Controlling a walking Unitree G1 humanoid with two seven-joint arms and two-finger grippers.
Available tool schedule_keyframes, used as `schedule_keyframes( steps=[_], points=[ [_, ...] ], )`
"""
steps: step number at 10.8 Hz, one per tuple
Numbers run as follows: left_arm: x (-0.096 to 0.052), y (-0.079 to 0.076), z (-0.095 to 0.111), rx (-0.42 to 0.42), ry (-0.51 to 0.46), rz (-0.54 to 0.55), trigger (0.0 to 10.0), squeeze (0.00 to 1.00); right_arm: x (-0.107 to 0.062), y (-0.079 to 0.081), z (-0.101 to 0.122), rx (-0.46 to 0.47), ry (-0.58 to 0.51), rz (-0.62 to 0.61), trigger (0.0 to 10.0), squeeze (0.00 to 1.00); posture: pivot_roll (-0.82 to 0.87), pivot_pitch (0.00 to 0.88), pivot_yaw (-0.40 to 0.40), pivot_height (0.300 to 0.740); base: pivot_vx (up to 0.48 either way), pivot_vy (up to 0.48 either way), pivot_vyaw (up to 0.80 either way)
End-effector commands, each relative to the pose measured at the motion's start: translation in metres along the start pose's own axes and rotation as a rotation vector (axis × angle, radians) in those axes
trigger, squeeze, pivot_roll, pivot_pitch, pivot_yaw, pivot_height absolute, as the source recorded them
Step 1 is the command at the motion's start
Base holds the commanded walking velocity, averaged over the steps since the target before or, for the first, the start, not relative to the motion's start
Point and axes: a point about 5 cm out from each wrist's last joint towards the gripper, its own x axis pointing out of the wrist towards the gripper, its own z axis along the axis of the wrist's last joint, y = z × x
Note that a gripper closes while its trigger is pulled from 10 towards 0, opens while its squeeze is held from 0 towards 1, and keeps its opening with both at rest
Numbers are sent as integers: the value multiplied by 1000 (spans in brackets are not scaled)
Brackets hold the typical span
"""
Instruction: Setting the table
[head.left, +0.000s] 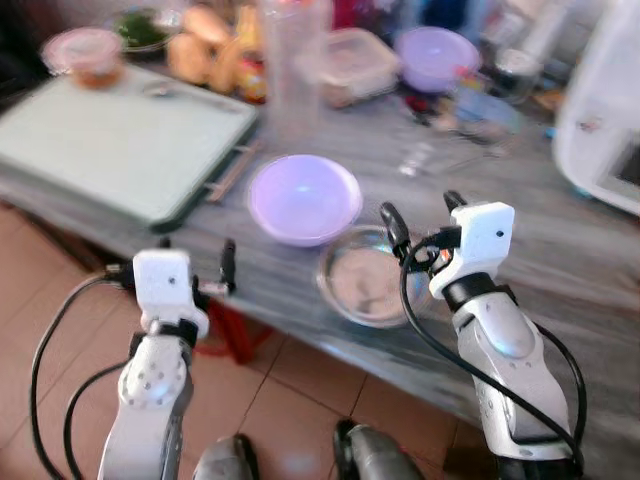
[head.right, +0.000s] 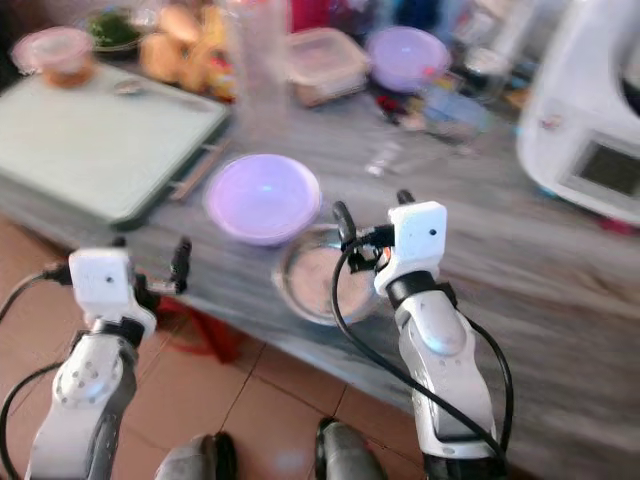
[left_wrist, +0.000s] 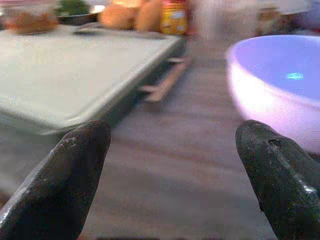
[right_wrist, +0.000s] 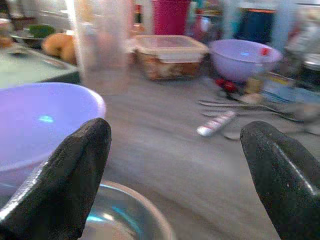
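Note:
A lilac plastic bowl (head.left: 304, 198) sits near the front edge of the grey table (head.left: 560, 270). A steel bowl (head.left: 368, 277) stands right beside it, closer to the edge. My right gripper (head.left: 424, 215) hovers open just over the steel bowl's far rim with nothing between its fingers. In the right wrist view the lilac bowl (right_wrist: 40, 120) lies at the left and the steel bowl (right_wrist: 120, 215) at the lower left. My left gripper (head.left: 196, 255) is open at the table's front edge, to the left of the lilac bowl (left_wrist: 280, 85), and holds nothing.
A pale green tray (head.left: 120, 140) covers the table's left part. Behind stand a tall clear cup (head.left: 293, 70), a lidded food box (head.left: 355, 62), a second lilac bowl (head.left: 436, 55), loose cutlery (right_wrist: 235, 107) and food dishes. A white appliance (head.left: 610, 120) sits at the right.

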Motion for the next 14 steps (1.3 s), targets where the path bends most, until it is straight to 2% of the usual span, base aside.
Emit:
schedule_keyframes(
  steps=[1,6,11,14],
  points=[
    [2,-1,-1,2,9,15,10000,0,1,2,0,-6,-6,-2,10000,0,-32,178,-24,740,-259,0,-800],
    [15,1,10,-10,-29,36,10000,0,1,2,1,-27,-28,12,10000,0,-38,167,-24,740,-299,0,0],
    [17,2,9,-2,-28,37,10000,0,3,0,-2,-40,-35,-3,10000,0,-29,153,-19,740,-292,0,0],
    [17,5,2,0,-20,66,10000,0,-7,-10,-15,-69,-7,-72,10000,0,-21,94,-13,740,-289,0,0]
  ],
)
